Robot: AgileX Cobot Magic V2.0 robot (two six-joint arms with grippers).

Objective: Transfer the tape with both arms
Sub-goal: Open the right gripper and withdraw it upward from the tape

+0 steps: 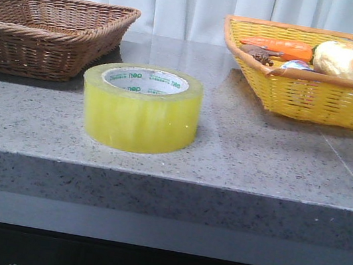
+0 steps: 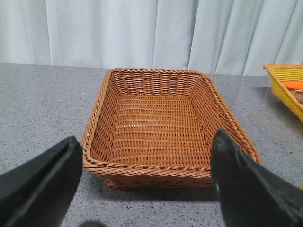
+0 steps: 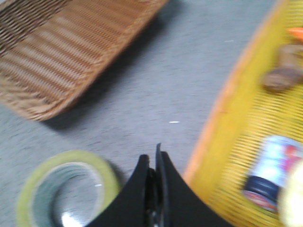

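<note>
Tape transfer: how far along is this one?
Nothing looks done: the tape stands on the table between the brown basket and the yellow basket. Neither claw holds it; the right claw is shut beside it, the left claw open facing the empty brown basket. Grasp, handover and placing remain.

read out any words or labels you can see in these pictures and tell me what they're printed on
"deli", green letters seen upside down, repeated round the white core of the tape.
Smaller green print beside it: too small to read.
Label on the small packet in the yellow basket: too blurred to read.
</note>
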